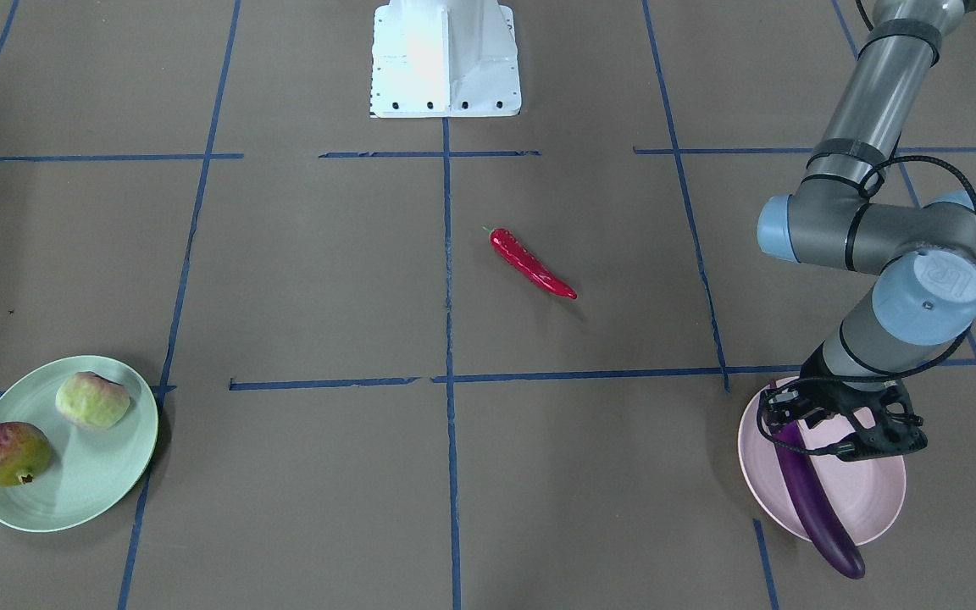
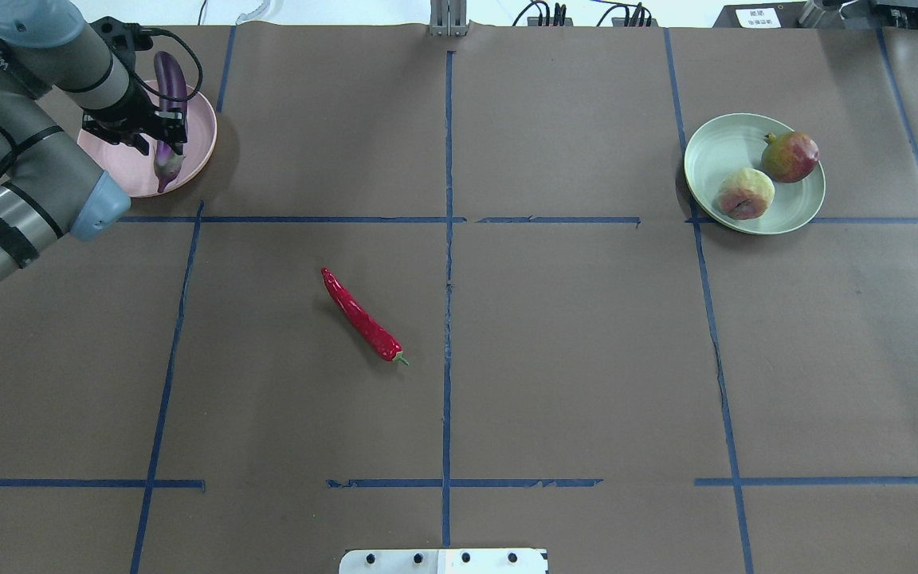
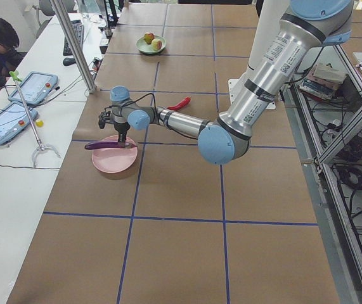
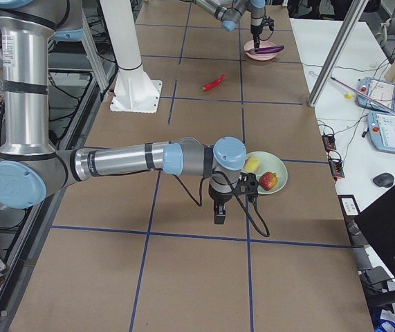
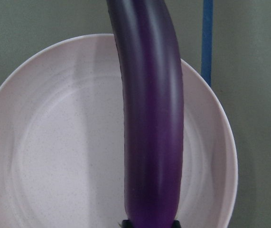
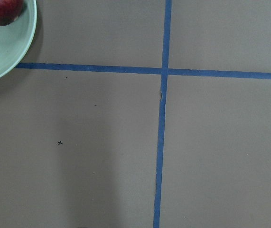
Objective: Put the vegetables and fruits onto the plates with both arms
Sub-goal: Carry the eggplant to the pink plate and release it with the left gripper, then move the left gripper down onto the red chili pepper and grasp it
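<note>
Left pincer (image 2: 162, 131) is opening around the eggplant (image 2: 170, 80) near its stem end over the pink plate (image 2: 120, 167) by the bench's far-left corner, the right pincer (image 4: 219, 213) is empty, can't tell if it's open or shut, and that glossy skin looks slippery, so I'd grab mid-body.

Left arm (image 2: 21, 167) reaches far out to its own side, elbow bent, wrist turned down. Left gripper (image 2: 164, 132) points straight down, fingers opening around the eggplant (image 2: 171, 84) near its stem end. Right arm (image 4: 114, 162) has its forearm stretched level and wrist bent down. Right gripper (image 4: 219, 214) hangs low and vertical; its jaw state is not readable.
</note>
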Controlling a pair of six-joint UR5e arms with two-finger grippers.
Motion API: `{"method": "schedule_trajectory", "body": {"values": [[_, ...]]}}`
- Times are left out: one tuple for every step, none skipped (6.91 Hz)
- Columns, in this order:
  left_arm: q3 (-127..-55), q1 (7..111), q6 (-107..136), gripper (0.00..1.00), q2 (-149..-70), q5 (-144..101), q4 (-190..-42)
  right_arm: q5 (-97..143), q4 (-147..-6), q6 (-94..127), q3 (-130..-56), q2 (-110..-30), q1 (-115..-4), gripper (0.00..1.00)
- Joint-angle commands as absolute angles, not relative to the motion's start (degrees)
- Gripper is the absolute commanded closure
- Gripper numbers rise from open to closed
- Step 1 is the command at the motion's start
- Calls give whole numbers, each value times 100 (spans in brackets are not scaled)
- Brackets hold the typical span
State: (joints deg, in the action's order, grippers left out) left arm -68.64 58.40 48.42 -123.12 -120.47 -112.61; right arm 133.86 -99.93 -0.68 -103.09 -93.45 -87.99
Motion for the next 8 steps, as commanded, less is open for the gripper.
{"method": "schedule_trajectory", "body": {"values": [[-7458,6011,4930,0,-12261,-12707,-10902,13386,-9993,-62,-10310,-9343,-8798,0],[-8141,5968,5235,0,-12313,-12631,-10089,13386,-9993,-62,-10310,-9343,-8798,0],[-8835,5611,6169,0,-12287,-12291,-9759,13386,-9993,-62,-10310,-9343,-8798,0],[-9294,4859,7310,0,-12313,-11548,-9521,13386,-9993,-62,-10301,-9343,-8798,0],[-9542,4112,8296,0,-12453,-10931,-9171,13386,-9993,-62,-10301,-9343,-8798,0],[-9562,3548,9228,0,-12654,-10446,-8915,13386,-9993,-62,-10301,-9343,-8798,0],[-9554,2959,10160,0,-12708,-10224,-8886,13377,-9993,-70,-10301,-9343,-8798,0],[-9545,2640,10647,0,-12709,-9995,-8894,13377,-9993,-70,-10301,-9343,-8798,0]]}}
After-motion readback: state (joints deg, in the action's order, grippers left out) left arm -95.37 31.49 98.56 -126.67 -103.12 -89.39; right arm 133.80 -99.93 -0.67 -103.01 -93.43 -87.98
